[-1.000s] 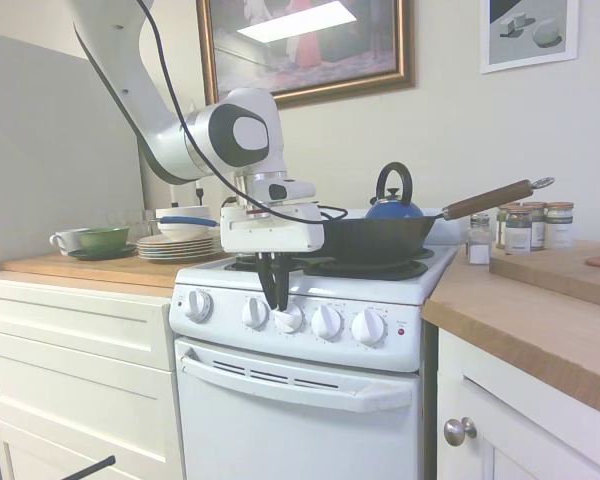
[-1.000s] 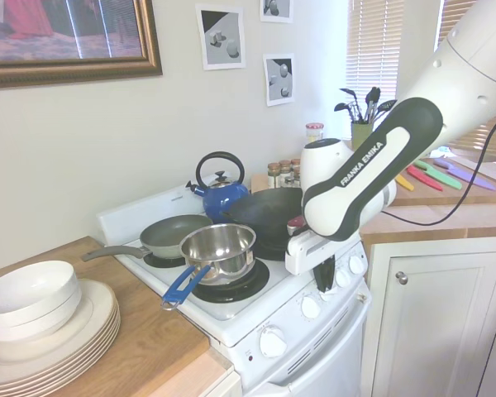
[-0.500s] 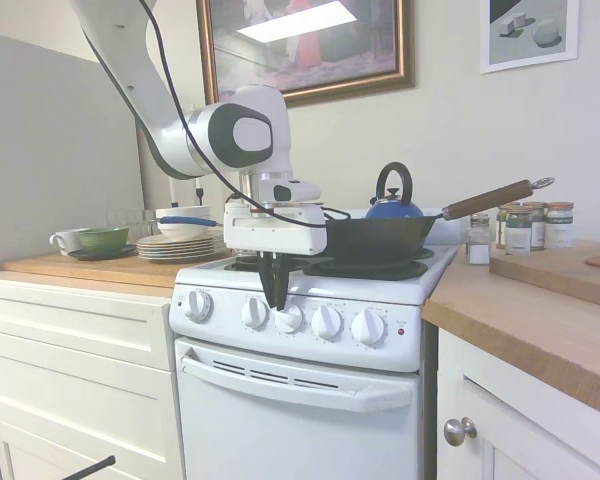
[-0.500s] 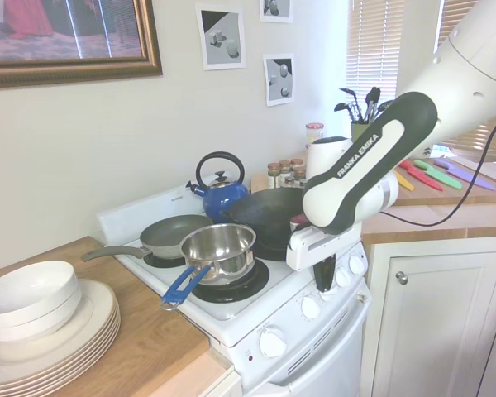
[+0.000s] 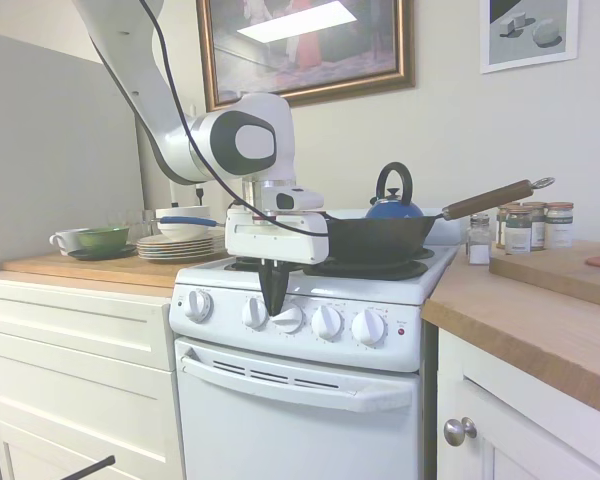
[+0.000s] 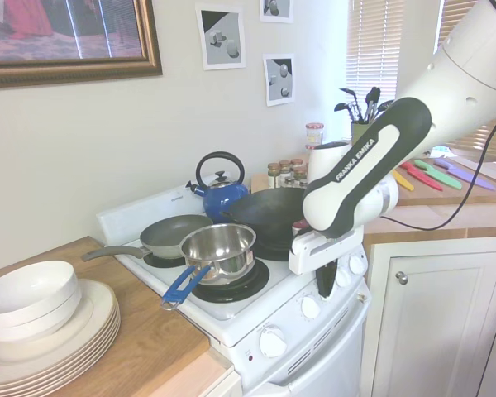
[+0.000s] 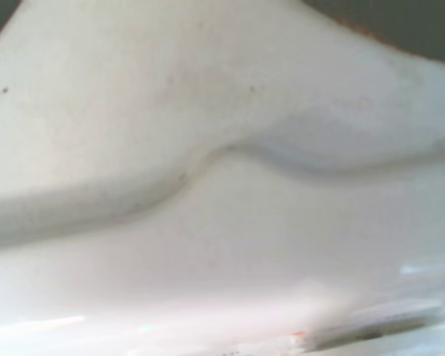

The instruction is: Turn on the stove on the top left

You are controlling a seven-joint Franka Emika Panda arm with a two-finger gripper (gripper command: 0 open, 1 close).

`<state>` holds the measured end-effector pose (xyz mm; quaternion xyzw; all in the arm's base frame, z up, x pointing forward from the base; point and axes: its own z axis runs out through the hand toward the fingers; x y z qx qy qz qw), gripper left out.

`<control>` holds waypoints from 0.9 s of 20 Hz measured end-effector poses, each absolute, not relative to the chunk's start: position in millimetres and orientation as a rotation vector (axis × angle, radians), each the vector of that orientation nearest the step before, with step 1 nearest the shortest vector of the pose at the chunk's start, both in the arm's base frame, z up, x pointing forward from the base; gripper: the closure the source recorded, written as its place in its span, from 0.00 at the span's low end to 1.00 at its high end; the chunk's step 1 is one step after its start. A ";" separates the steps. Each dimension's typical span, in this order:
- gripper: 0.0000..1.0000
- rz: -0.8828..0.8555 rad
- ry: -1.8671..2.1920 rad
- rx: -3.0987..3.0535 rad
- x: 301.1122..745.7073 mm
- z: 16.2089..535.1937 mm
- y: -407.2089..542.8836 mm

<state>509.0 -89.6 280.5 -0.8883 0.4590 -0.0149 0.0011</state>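
Observation:
The white stove (image 5: 310, 405) has five round knobs along its front panel and a small red light (image 5: 401, 331) at the right end. My gripper (image 5: 275, 306) points down over the panel. Its dark fingers look pressed together into one wedge, with the tips between the second knob (image 5: 254, 313) and the third knob (image 5: 290, 320), touching the third knob's upper left edge. In the second exterior view the gripper (image 6: 325, 289) hangs in front of the stove (image 6: 231, 318) and hides part of the knob row. The wrist view shows only a blurred white stove surface (image 7: 208, 245).
A grey frying pan (image 6: 175, 234), a steel saucepan (image 6: 219, 248) with a blue handle, a black wok (image 5: 380, 238) and a blue kettle (image 5: 393, 206) sit on the burners. Stacked plates (image 6: 50, 327) stand on the left counter. Spice jars (image 5: 530, 226) are on the right.
The gripper has shifted slightly down; its two fingers, shut before, are still shut. The third knob's grip looks turned.

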 end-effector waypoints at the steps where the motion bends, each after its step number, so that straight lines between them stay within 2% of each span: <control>1: 1.00 -0.046 1.441 -2.794 508.9 279.8 -89.4; 18: 1.00 -0.076 1.476 -2.879 509.0 272.7 -81.1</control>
